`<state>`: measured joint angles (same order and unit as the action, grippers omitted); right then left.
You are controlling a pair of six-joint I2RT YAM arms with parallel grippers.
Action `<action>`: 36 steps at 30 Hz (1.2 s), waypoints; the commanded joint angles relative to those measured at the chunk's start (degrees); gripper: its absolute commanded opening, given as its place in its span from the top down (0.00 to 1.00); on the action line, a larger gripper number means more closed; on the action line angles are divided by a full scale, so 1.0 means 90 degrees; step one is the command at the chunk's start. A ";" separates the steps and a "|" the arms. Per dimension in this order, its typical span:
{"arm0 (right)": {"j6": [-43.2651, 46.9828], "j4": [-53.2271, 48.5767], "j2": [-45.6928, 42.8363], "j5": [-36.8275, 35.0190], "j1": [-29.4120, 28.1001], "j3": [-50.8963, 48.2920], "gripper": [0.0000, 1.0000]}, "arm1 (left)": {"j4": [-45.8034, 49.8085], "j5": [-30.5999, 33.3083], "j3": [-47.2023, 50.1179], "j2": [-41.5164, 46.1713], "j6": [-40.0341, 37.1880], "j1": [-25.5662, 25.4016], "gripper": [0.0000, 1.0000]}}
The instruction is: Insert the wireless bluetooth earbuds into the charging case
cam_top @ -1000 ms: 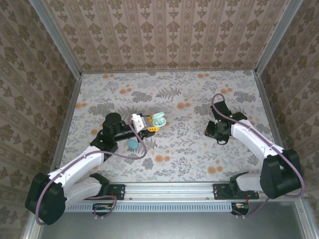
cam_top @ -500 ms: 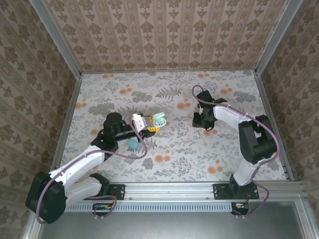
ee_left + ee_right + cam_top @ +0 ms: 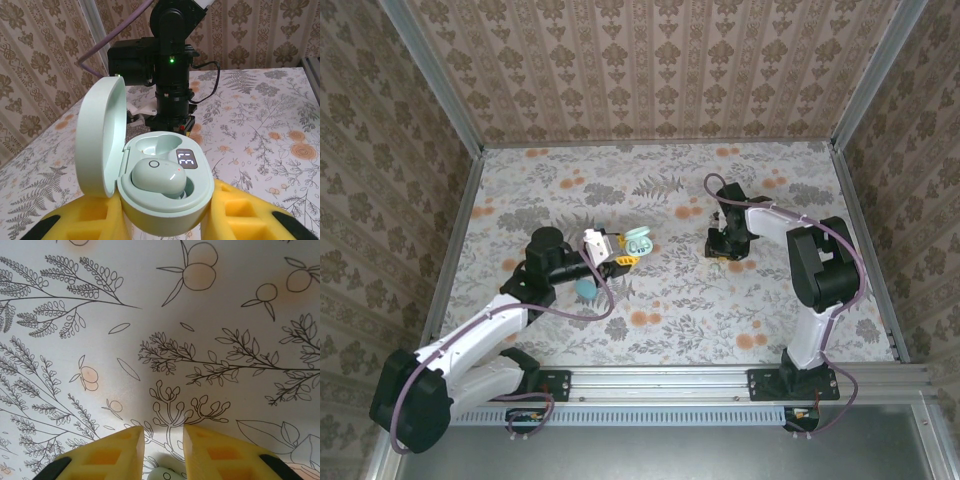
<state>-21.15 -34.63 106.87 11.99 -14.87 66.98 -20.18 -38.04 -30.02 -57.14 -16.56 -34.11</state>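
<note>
The mint-green charging case [image 3: 165, 192] has its lid [image 3: 102, 140] swung open, and my left gripper [image 3: 167, 202] is shut on its body between yellow pads. One earbud [image 3: 159, 177] lies in the near socket; the far socket [image 3: 156, 146] is bare beside a lit display. The top view shows the case [image 3: 640, 240] left of centre, raised at the left gripper [image 3: 626, 252]. My right gripper [image 3: 723, 250] points down at the table right of centre. In its wrist view, the second earbud [image 3: 167, 475] sits between its pads at the bottom edge, right gripper [image 3: 163, 434] still part open.
A small round teal object [image 3: 587, 288] lies on the floral tabletop [image 3: 660, 300] beside the left forearm. Patterned walls with metal rails [image 3: 455, 250] enclose the table on three sides. The right arm's black wrist [image 3: 170, 75] stands straight behind the case.
The right arm swung from the right side toward the table's middle, then settled low, its jaws narrowing around the earbud. The left arm and case stayed still.
</note>
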 commanded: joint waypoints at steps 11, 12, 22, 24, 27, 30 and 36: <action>-0.0409 0.0067 -0.0511 0.0427 -0.0015 -0.0839 0.73 | 0.0015 -0.0007 -0.0047 0.0109 0.0052 -0.0028 0.96; -0.0448 0.0090 -0.0571 0.0458 -0.0014 -0.0904 0.74 | 0.0016 -0.0011 -0.0053 0.0097 0.0052 -0.0029 0.95; -0.0813 0.0176 -0.1050 0.0703 -0.0034 -0.1203 0.74 | -0.0005 0.0025 -0.0013 0.0123 0.0072 -0.0038 0.96; -0.0861 0.0156 -0.1106 0.0747 -0.0042 -0.1216 0.74 | -0.0006 0.0028 -0.0002 0.0129 0.0072 -0.0038 0.96; -0.0902 0.0085 -0.1211 0.0693 -0.0061 -0.1219 0.74 | -0.0004 0.0028 0.0006 0.0139 0.0081 -0.0038 0.95; -0.0848 -0.0090 -0.1339 0.0505 -0.0055 -0.1160 0.74 | 0.0000 0.0048 0.0015 0.0157 0.0074 -0.0038 0.95; -0.0623 -0.0369 -0.1499 0.0270 -0.0065 -0.1059 0.74 | -0.0019 0.0047 0.0025 0.0142 0.0067 -0.0038 0.95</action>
<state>-27.94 -34.72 94.96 16.27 -15.05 56.51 -19.73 -37.45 -30.02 -56.88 -16.51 -34.11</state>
